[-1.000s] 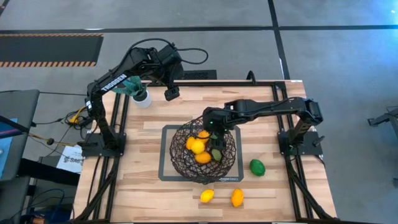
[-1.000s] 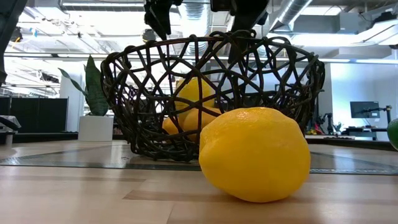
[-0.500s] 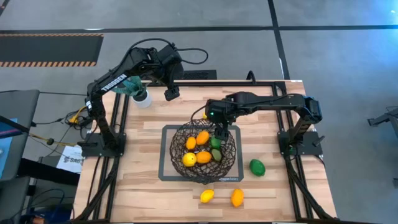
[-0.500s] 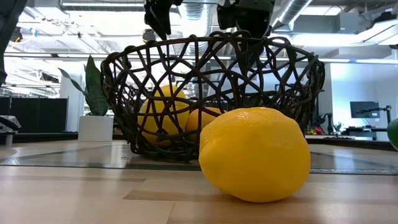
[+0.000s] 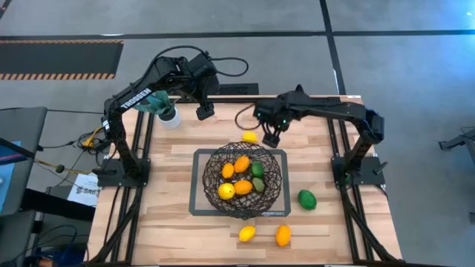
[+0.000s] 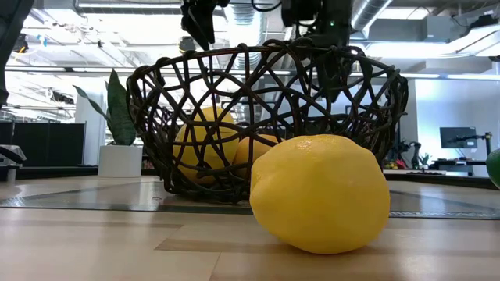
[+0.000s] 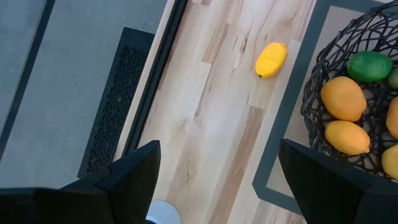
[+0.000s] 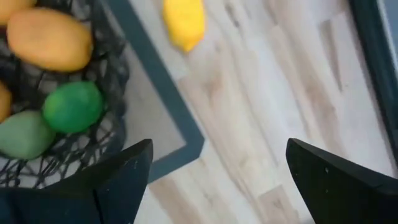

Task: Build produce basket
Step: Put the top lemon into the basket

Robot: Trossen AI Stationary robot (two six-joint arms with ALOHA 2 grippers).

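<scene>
Wood-slat table [image 5: 319,230] on a grey floor. Upper left: left gripper [image 5: 203,112] parked, fingers wide apart, holding nothing. Centre: basket [image 5: 246,180] on its mat [image 5: 197,194], holding orange, yellow and green fruit. Just above it, a loose lemon [image 5: 250,136]. Right gripper [image 5: 272,138] beside it, spread wide, empty. Best to centre over the lemon, descend, then close.

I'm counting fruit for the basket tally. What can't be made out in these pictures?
- Basket count: high view, weave and stacked fruit hide any underneath.
- Low view: the near lemon blocks the basket's right side; a green fruit is cut off by the edge.
- Wrist views: basket cropped by the frame edge.
- Left gripper and right gripper: open, empty.
</scene>
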